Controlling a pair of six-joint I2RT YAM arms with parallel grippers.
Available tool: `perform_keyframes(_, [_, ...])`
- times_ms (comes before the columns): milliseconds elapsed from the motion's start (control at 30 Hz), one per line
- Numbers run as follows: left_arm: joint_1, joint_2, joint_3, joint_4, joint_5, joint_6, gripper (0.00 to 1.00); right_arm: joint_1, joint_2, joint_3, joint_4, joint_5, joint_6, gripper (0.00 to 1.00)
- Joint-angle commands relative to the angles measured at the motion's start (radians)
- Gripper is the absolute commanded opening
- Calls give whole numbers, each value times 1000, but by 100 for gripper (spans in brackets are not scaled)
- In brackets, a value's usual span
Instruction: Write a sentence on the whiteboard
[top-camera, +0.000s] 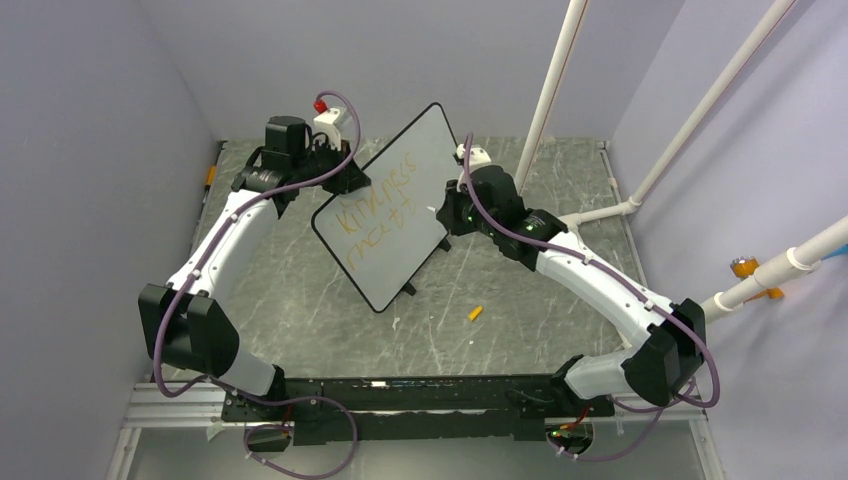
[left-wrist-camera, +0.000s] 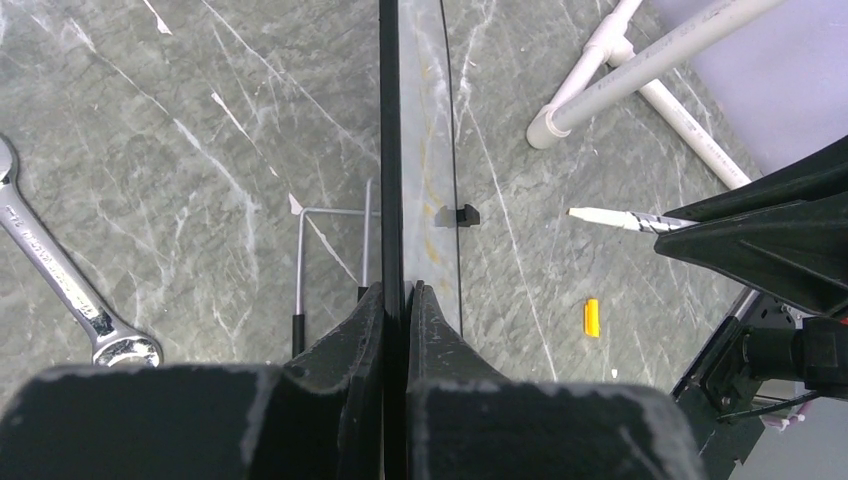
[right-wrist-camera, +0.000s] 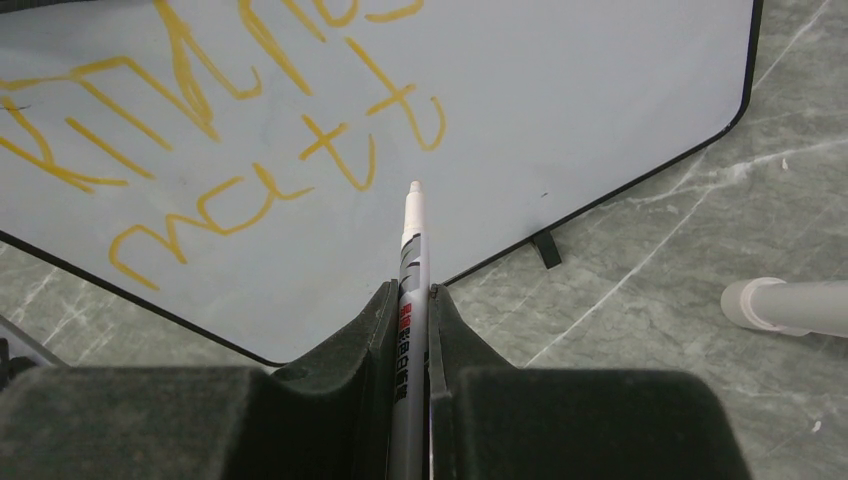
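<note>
The whiteboard (top-camera: 420, 160) stands tilted on a wire stand at the table's middle, black-framed. The sentence (top-camera: 378, 212) is orange-yellow lettering in two visible lines; it also shows in the right wrist view (right-wrist-camera: 250, 150). My left gripper (top-camera: 352, 178) is shut on the whiteboard's edge, seen edge-on (left-wrist-camera: 392, 150) between its fingertips (left-wrist-camera: 398, 290). My right gripper (right-wrist-camera: 410, 292) is shut on a slim silver-white marker (right-wrist-camera: 411, 250). Its tip points at the board (right-wrist-camera: 560, 110) just below the last "t"; I cannot tell if it touches.
An orange marker cap (top-camera: 475, 313) lies on the grey marble table in front of the board, also in the left wrist view (left-wrist-camera: 591, 317). A wrench (left-wrist-camera: 60, 275) lies left of the board. White PVC pipes (top-camera: 555, 90) stand at the back right. Purple walls enclose the table.
</note>
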Motion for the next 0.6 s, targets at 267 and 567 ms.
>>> perform_keyframes(267, [-16,-2,-25,-33,-36,113,0,2,-9,30,95,-11,-73,0])
perform_keyframes(567, [-15,-24,-53,-16,-37,105,11,0,35,74,106,25,-101,0])
